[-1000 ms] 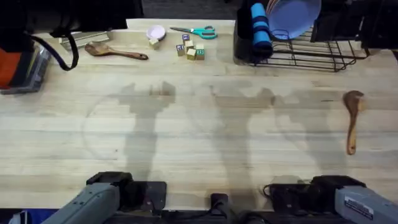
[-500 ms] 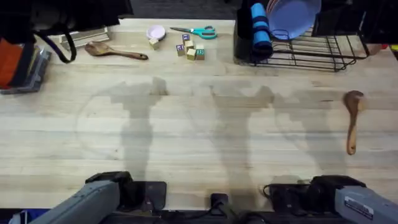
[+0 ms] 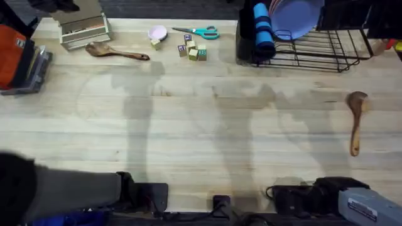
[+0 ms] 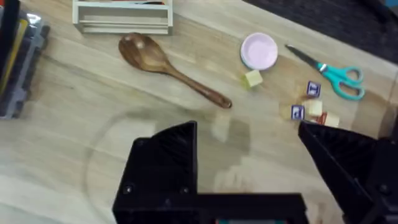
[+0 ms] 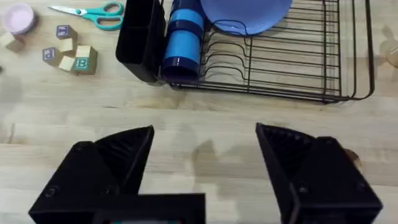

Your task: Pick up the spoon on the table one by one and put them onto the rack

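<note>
One brown wooden spoon (image 3: 116, 51) lies at the table's far left; in the left wrist view this spoon (image 4: 168, 65) is ahead of my left gripper (image 4: 249, 155), which is open, empty and above the wood. A second spoon (image 3: 357, 119) lies on the right side, handle toward the front edge. The black wire rack (image 3: 326, 59) stands at the far right with its black utensil holder (image 3: 246, 37). My right gripper (image 5: 205, 155) is open and empty, hovering over bare table in front of the rack (image 5: 298, 68).
The rack holds a blue cup (image 3: 262, 28) and a purple plate (image 3: 295, 16). Teal scissors (image 3: 198, 31), letter blocks (image 3: 191, 50) and a pink dish (image 3: 157, 32) lie at the back middle. A beige stand (image 3: 83, 28) and an orange-lidded container (image 3: 16, 53) sit far left.
The left arm has moved sideways and now shows large and dark at the lower left. A dark shape over the far left corner has pulled away, uncovering the beige stand. Both spoons lie as before.
</note>
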